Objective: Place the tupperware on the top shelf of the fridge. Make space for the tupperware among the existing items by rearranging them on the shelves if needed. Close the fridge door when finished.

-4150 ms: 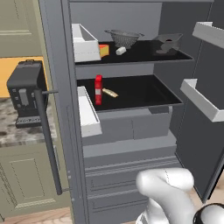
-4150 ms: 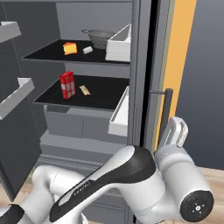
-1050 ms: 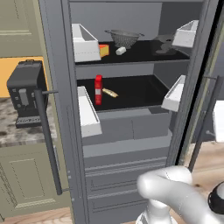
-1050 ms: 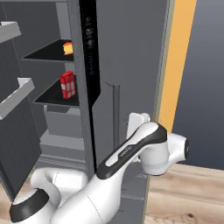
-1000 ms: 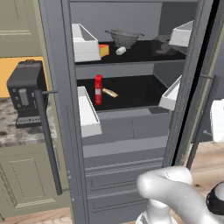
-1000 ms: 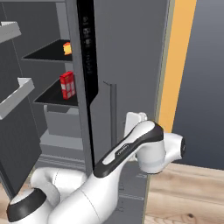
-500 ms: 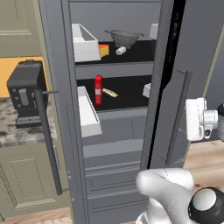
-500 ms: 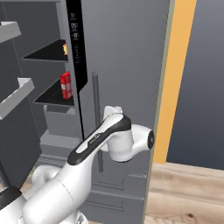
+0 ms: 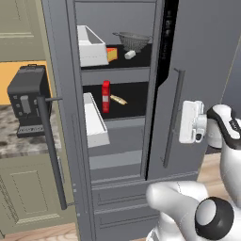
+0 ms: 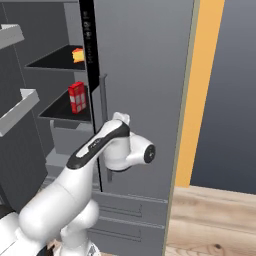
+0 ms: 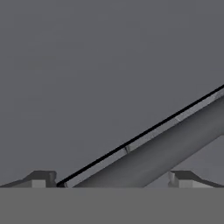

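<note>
Right door is being pushed shut by the gripper, which is at the bar handle. In the hand view the handle runs diagonally between the finger tips; the tips sit wide apart, so the claw reads as parted, nothing held. Tupperware cannot be made out on the top shelf; colander, cheese and white block are seen there, red box and tan stick on the shelf below. Judgement: push should be kept square to the panel until the door seats. Left door is open and must be shut too.
</note>
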